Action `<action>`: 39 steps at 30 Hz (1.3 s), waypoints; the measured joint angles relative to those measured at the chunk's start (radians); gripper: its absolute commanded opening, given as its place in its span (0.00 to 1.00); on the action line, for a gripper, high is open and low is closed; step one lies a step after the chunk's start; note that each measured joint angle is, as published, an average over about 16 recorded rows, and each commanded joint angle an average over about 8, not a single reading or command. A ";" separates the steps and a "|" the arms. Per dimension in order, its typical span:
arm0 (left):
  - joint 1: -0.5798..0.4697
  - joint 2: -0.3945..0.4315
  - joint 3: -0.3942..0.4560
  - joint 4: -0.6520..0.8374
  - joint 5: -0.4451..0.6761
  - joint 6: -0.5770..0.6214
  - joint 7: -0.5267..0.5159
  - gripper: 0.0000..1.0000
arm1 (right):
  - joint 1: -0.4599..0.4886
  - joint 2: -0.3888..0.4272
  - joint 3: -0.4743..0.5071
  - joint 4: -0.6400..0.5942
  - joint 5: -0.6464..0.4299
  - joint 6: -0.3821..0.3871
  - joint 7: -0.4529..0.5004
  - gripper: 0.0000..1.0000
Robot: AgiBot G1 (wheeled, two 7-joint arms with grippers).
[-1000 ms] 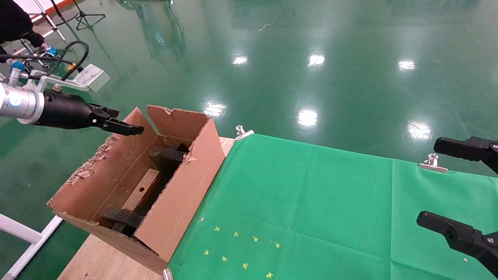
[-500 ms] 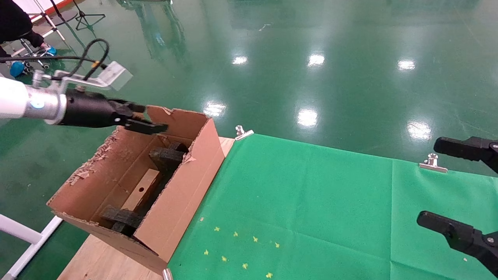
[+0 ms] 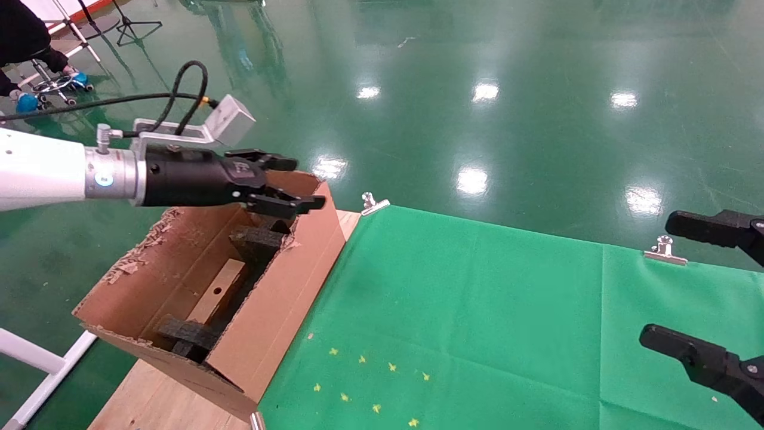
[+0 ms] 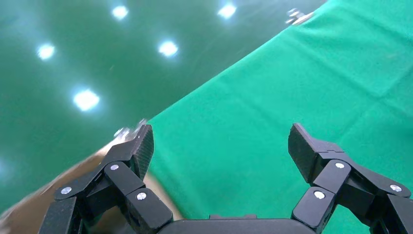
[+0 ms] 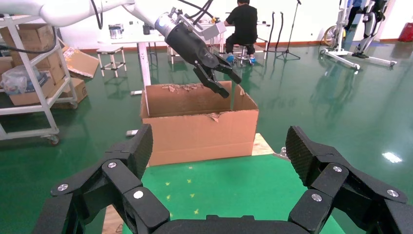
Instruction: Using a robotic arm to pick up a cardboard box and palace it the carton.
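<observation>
The carton (image 3: 280, 298) stands open on the table's left end, with torn flaps and black foam inserts (image 3: 256, 242) inside. A flat brown cardboard slab (image 3: 218, 291) lies between the inserts; I cannot tell whether it is the cardboard box. No small box shows on the green cloth (image 3: 477, 310). The white robotic arm's left gripper (image 3: 307, 182) hovers open and empty over the carton's far right corner. The right wrist view shows the left gripper (image 5: 232, 86) above the carton (image 5: 199, 134). My right gripper (image 3: 656, 279) is parked open at the right edge.
Metal clips (image 3: 373, 203) (image 3: 662, 251) pin the cloth to the table's far edge. Bare wood (image 3: 155, 400) shows under the carton. A white frame rail (image 3: 36, 358) stands left of the table. Behind the carton are shelving (image 5: 29, 73) and a seated person (image 5: 243, 19).
The left arm has swept rightward from outside the carton's left flap to above its far right corner, its gripper open and empty throughout. The right gripper has not moved.
</observation>
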 measured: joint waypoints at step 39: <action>0.545 -0.046 -0.318 -0.652 -0.631 0.151 0.117 1.00 | 0.000 0.000 0.000 0.000 0.000 0.000 0.000 1.00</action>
